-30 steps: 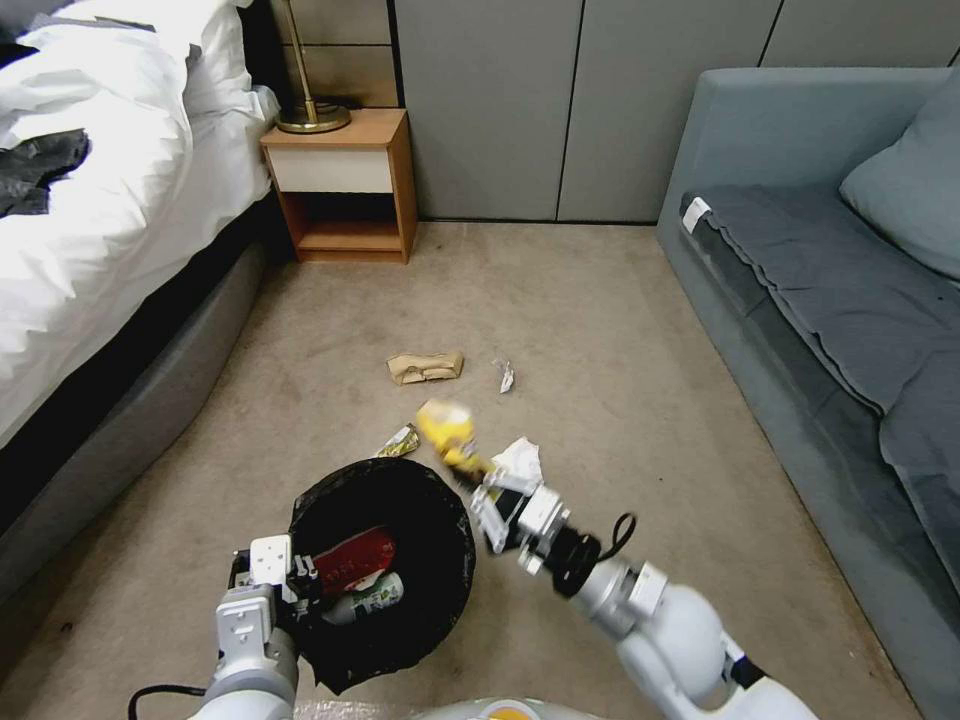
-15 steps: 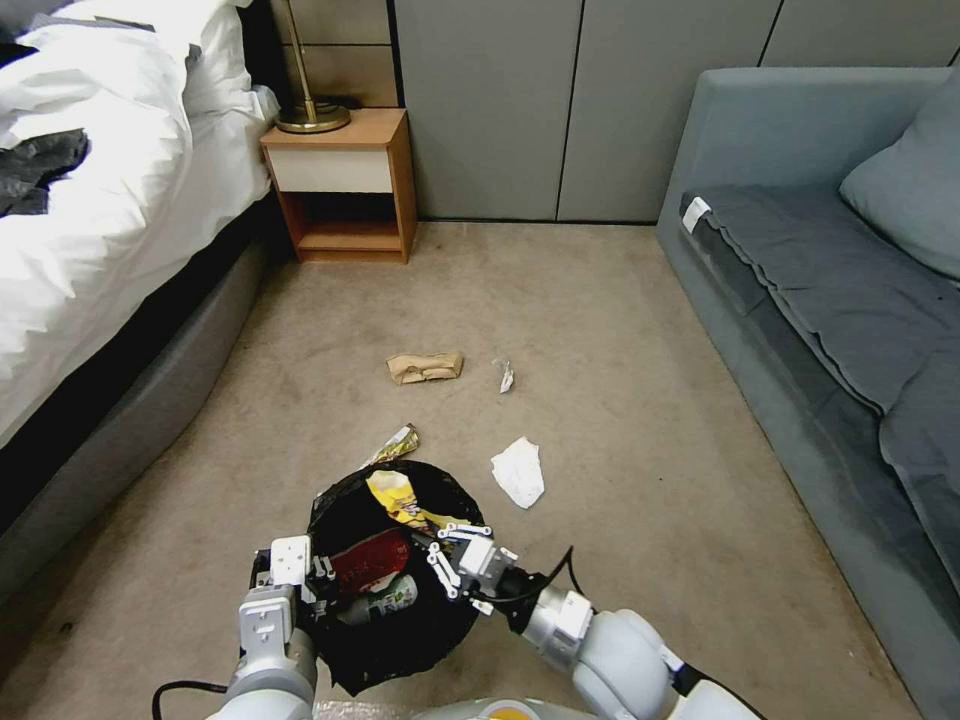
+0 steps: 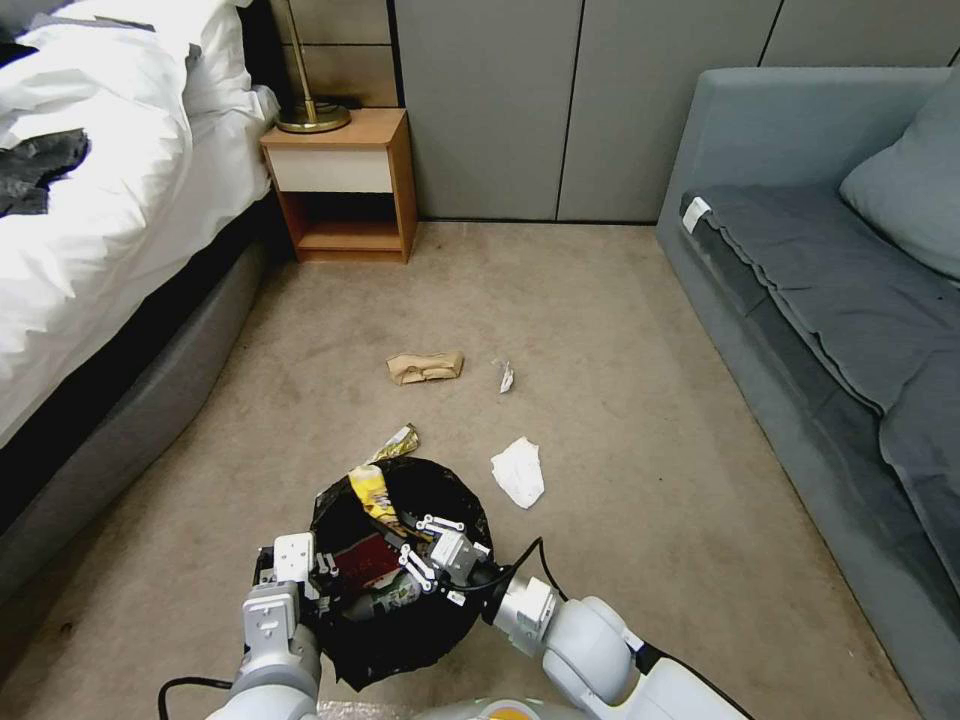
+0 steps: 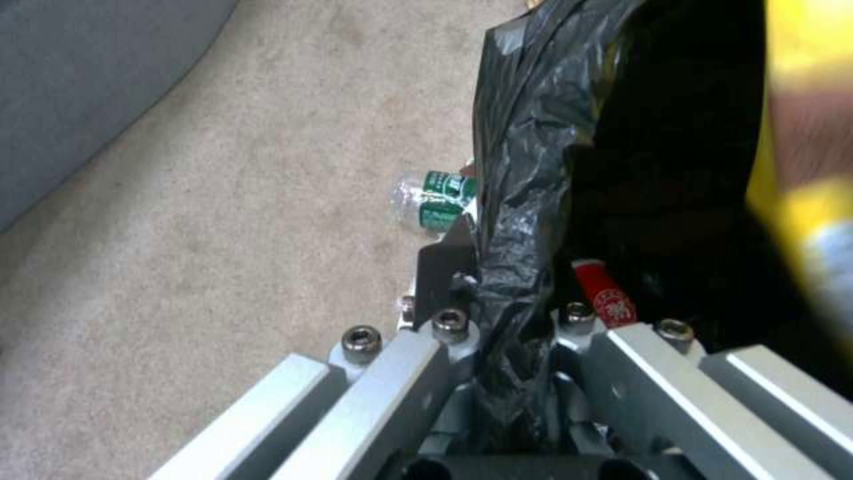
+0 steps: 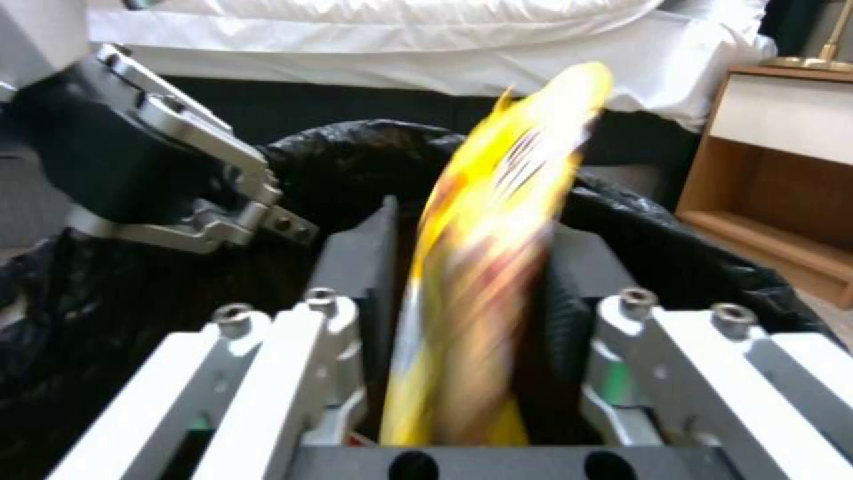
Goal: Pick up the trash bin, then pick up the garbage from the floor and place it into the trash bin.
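The trash bin [image 3: 455, 500], lined with a black bag, hangs low in front of me with my left gripper [image 3: 318, 572] shut on its near-left rim; the liner [image 4: 516, 200] is pinched between the fingers. Inside lie a red carton [image 3: 362, 558] and a green-labelled bottle [image 3: 392, 595]. My right gripper [image 3: 412, 545] is over the bin's opening, opening to release a yellow snack wrapper [image 3: 368, 490] that sticks up past the far rim. That wrapper [image 5: 498, 220] stands between the pads. Garbage on the carpet: a brown paper bag [image 3: 425, 367], a white tissue [image 3: 518, 472], a small white scrap [image 3: 505, 375], a gold wrapper [image 3: 398, 441].
A bed [image 3: 90, 230] runs along the left and a grey sofa [image 3: 820, 280] along the right. A wooden nightstand [image 3: 340, 185] stands by the back wall. Another green-labelled bottle [image 4: 431, 203] shows against the carpet beside the liner.
My right gripper has carried the yellow wrapper from just beyond the bin's right rim to over the bin's opening. The bin and left gripper have shifted slightly to the right.
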### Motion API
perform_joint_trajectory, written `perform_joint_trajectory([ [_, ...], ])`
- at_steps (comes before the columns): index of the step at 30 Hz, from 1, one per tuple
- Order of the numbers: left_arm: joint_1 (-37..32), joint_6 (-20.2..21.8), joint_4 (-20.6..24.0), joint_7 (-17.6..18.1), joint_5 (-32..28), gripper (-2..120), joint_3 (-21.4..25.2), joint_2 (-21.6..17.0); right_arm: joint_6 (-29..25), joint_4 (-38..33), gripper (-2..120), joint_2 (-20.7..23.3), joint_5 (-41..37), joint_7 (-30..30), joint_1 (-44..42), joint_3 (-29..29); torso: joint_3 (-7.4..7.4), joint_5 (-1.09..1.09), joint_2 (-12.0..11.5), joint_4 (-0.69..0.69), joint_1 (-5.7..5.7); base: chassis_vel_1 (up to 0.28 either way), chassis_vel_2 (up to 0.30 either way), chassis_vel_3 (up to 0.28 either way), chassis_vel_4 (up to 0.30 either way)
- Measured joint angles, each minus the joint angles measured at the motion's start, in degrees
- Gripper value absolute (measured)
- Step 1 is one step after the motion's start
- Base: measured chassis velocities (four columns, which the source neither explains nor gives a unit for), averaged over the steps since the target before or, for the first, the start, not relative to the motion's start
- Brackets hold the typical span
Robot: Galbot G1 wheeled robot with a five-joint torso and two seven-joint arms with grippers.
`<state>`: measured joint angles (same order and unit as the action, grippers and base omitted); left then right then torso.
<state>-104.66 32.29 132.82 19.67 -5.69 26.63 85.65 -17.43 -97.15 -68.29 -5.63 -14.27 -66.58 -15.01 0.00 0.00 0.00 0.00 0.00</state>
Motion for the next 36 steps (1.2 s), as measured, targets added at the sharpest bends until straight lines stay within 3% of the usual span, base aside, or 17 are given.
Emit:
perform_joint_trajectory([
  [4,0.05,0.01,-0.12,0.0,0.02,0,-0.01,-0.13,0.01,-1.37,58,0.51,0.62,0.0,-1.5,0.44,0.0,0.01,0.0,0.0,0.0,0.0,0.0,0.0,0.0],
  [18,-0.12,0.16,-0.12,0.01,0.17,0,0.17,-0.88,0.17,-5.57,103,3.81,1.58,-0.06,-5.65,3.45,0.0,0.01,0.0,0.0,0.0,0.0,0.0,0.0,0.0],
  [26,-0.39,0.19,0.12,0.0,0.22,0,0.46,-1.13,-0.48,-10.43,113,5.69,1.64,1.14,-7.75,7.02,0.0,0.01,0.0,0.0,0.0,0.0,0.0,0.0,0.0],
  [31,-0.5,0.14,0.19,0.0,0.21,0,1.49,-1.48,0.06,-17.52,115,5.51,1.31,5.8,-10.76,11.08,0.0,0.0,0.0,0.0,0.0,0.0,0.0,0.0,0.0],
  [36,-0.38,0.01,0.21,0.0,0.14,0,2.09,-1.63,2.16,-24.57,112,2.28,1.1,14.35,-15.4,15.15,0.0,-0.01,0.0,0.01,0.0,0.0,0.0,0.0,0.0],
])
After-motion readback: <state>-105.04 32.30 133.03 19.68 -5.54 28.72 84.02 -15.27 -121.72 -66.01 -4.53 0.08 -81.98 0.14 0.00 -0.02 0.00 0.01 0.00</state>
